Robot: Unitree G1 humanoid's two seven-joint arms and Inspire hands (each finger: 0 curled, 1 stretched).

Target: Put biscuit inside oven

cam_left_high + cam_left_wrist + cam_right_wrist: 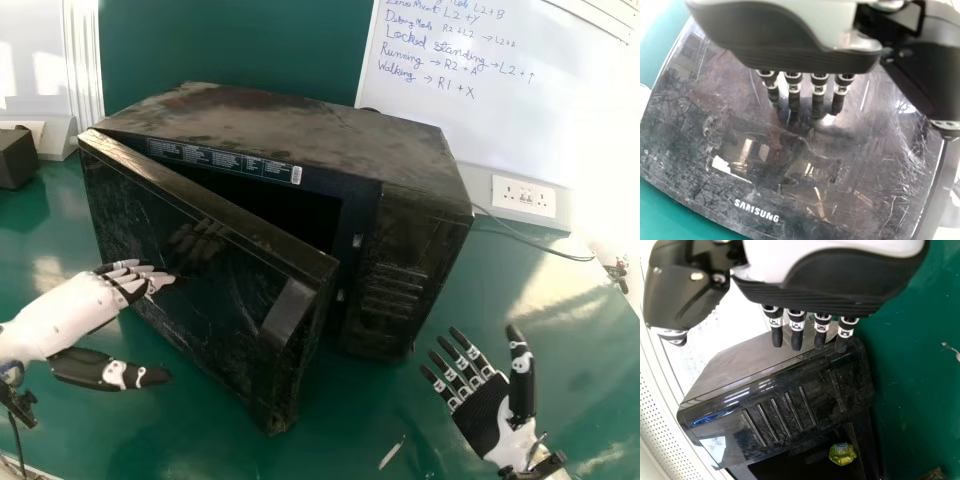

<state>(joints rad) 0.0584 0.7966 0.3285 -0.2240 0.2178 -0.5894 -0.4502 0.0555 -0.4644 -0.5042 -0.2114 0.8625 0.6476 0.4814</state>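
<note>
Green and yellow, the biscuit point(842, 455) sits just inside the oven point(330, 125); we have our left hand point(75, 308), fingers straight, by its ajar door point(200, 265), our right hand point(483, 408) spread beside it.

Oven point(390, 150) mid-worktop point(585, 350), ahead of me, door point(230, 300) on its front. Board point(500, 110) behind, rightward; socket panel point(523, 196) right of oven. Box point(14, 160) far left. Packet point(842, 454) in oven opening. My left robot hand point(75, 305) before door, right robot hand point(482, 408) front-right.

Head view forward-down over oven point(330, 125), wrist views nearer: left on door point(790, 145), right on panel point(771, 415).
</note>
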